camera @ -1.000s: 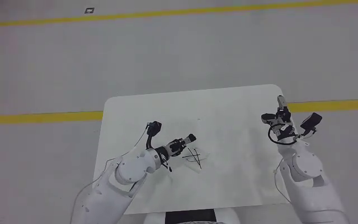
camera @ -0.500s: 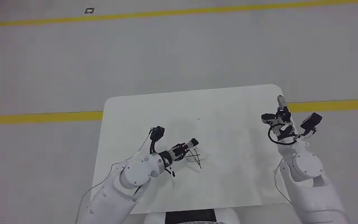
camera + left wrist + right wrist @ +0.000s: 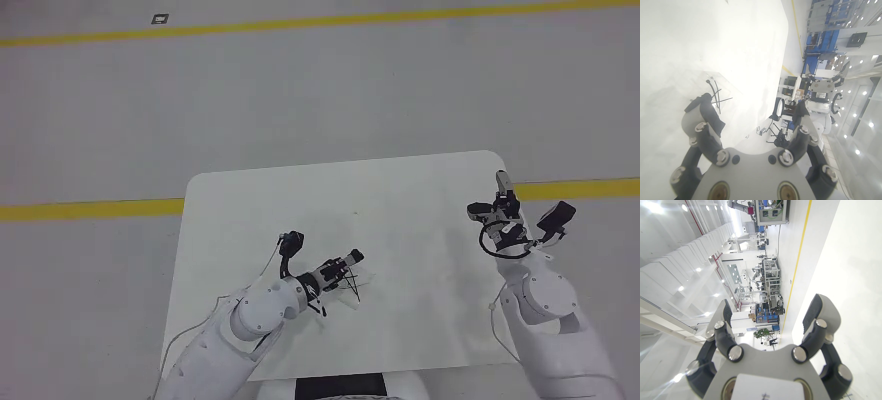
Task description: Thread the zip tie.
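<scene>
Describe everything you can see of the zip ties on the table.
The zip ties are a few thin black strips, plastic by the look. They are loosely crossed and lie flat on what seems to be a clear plastic film on the white table, toward the robot's side. A small square head shows at the end of at least one. The left claw is open, with one fingertip right beside them; contact cannot be told.

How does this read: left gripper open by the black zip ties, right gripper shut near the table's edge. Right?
Not quite. The right gripper is open, not shut; the right wrist view shows its fingers spread apart. The rest holds: left gripper open by the black zip ties, right gripper near the edge of the table.
</scene>
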Tool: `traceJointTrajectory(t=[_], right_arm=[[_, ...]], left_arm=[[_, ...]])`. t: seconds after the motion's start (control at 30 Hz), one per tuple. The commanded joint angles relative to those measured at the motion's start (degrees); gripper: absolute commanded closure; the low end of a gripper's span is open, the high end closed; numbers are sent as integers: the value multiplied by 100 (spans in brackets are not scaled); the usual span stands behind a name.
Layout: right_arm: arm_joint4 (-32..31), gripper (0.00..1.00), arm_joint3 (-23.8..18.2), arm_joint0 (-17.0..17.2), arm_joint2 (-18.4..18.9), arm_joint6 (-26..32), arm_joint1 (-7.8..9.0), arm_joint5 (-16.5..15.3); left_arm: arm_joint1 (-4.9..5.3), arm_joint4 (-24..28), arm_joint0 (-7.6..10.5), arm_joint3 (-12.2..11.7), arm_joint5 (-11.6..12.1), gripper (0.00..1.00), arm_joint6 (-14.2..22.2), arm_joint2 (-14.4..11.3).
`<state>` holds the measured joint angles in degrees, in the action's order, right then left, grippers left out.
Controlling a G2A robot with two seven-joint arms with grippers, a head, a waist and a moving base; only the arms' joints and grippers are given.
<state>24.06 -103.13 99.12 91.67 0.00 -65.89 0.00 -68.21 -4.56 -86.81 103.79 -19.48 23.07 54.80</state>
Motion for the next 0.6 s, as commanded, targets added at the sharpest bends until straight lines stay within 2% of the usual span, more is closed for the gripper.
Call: traceJointTrajectory(t=[0.0, 0.1, 0.23, 0.4, 0.57], right_arm=[[0, 0, 0, 0, 0, 0, 0, 0], [0, 0, 0, 0, 0, 0, 0, 0], [0, 0, 0, 0, 0, 0, 0, 0], [0, 0, 0, 0, 0, 0, 0, 0], [0, 0, 0, 0, 0, 0, 0, 0]], left_arm=[[0, 0, 0, 0, 0, 0, 0, 0], [-3, -22, -6, 7, 10, 0, -14, -29], [-51, -220, -18, -37, 0, 0, -452, -277], [-98, -324, -38, -84, 0, 0, -714, -409], [-188, -48, -101, -154, 0, 0, -950, -467]])
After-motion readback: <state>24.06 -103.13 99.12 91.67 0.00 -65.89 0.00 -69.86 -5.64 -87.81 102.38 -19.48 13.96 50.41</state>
